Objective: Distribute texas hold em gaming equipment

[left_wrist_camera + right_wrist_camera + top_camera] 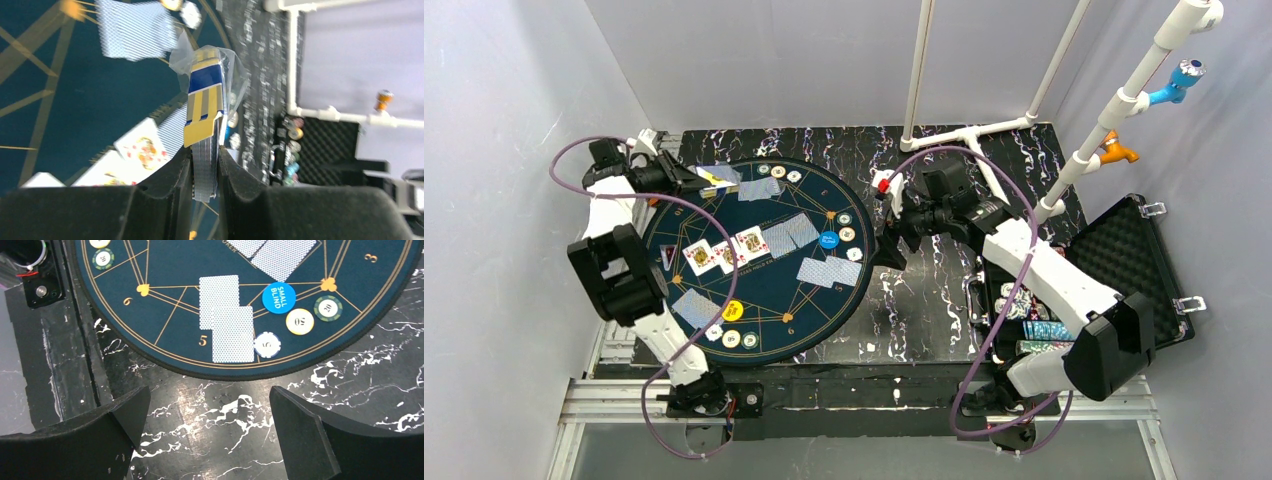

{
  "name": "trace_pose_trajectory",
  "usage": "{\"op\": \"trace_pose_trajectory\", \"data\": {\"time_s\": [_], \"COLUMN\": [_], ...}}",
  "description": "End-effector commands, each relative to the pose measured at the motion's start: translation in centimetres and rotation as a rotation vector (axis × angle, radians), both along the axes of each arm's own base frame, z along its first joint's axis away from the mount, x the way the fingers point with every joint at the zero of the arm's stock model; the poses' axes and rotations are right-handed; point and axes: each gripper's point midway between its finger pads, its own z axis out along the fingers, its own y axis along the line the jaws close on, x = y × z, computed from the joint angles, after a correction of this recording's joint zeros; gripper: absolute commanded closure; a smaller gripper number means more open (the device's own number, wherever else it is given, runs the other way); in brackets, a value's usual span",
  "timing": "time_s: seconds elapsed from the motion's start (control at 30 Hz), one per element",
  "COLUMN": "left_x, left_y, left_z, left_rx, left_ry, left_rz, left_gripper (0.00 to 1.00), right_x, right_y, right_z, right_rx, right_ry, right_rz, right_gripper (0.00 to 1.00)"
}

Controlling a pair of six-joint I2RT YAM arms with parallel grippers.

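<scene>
Card deck (204,172): a stack of pale-blue-backed cards, with a blue-and-yellow card box (204,100) in loose clear wrap on its outer end; held over the mat's far-left edge.
Left gripper (205,157): clamped on the card deck, one finger pressing each side; the card box sticks out past the fingertips.
Face-up cards (724,253): three in a row, just left of the mat's centre.
Face-down cards: centre pair (789,234); right-edge pair (226,320); near-left pair (696,308); far pair (757,188); all lie on the mat.
Small blind button (278,297): blue, on the mat near its right edge, just beside the right-edge pair.
Yellow button (733,310): on the mat, beside the near-left pair.
Chips: white chip (267,345) right against the right-edge pair; cream chip (300,321) and green chip (328,308) side by side near the mat's right rim.
Right gripper (210,402): fingers spread wide, nothing between them, over the tabletop (225,440) just outside the mat's right rim.
Mat (824,305): round, dark blue, gold lines.
Case (1139,250): open, black foam, well right of the mat; chip stacks (1029,315) at its near-left side.
</scene>
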Motion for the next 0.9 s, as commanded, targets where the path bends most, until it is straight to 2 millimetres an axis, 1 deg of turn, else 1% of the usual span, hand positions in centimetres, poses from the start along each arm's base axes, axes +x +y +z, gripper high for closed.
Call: {"op": "trace_pose_trajectory", "data": {"time_s": [0.0,0.07,0.13,0.27,0.4,0.5,0.53,0.57,0.6,0.63,0.67,0.8,0.87], "left_x": [2.7,4.0,5.3,7.3,8.4,8.5,8.4,8.1,7.9,7.6,7.2,5.8,5.1], "left_y": [3.7,4.6,5.4,6.7,7.8,8.2,8.2,8.3,8.4,8.5,8.8,9.5,9.9], "left_z": [-2.7,-4.2,-5.3,-7.8,-10.1,-11.3,-11.6,-11.8,-11.8,-12.0,-12.1,-11.4,-10.4], "left_rx": [0.105,0.119,0.126,0.131,0.164,0.175,0.179,0.188,0.201,0.218,0.243,0.324,0.367], "left_ry": [0.046,0.072,0.089,0.128,0.16,0.188,0.198,0.208,0.213,0.225,0.239,0.25,0.241], "left_rz": [0.065,0.082,0.096,0.118,0.138,0.148,0.145,0.143,0.141,0.137,0.138,0.125,0.121], "left_gripper": [1.0,1.0,1.0,1.0,1.0,1.0,0.97,0.88,0.74,0.62,0.53,0.3,0.18], "right_x": [0.5,0.6,0.6,0.6,0.9,1.0,1.0,1.0,1.0,1.1,1.1,1.0,1.0], "right_y": [-1.3,-1.7,-2.1,-2.5,-2.6,-2.7,-2.7,-2.7,-2.7,-2.7,-2.7,-2.6,-2.6], "right_z": [1.2,0.6,0.1,-0.6,-0.7,-0.9,-0.9,-0.9,-0.9,-0.9,-1.0,-1.2,-1.4], "right_rx": [-0.004,-0.024,-0.042,-0.054,-0.056,-0.059,-0.061,-0.061,-0.062,-0.062,-0.062,-0.061,-0.063], "right_ry": [-0.041,-0.043,-0.039,-0.029,-0.027,-0.021,-0.02,-0.02,-0.022,-0.022,-0.021,-0.014,-0.013], "right_rz": [-0.049,-0.06,-0.065,-0.072,-0.076,-0.078,-0.078,-0.079,-0.078,-0.079,-0.078,-0.073,-0.072], "right_gripper": [0.02,0.02,0.02,0.02,0.02,0.02,0.02,0.02,0.02,0.02,0.02,0.02,0.02]}}
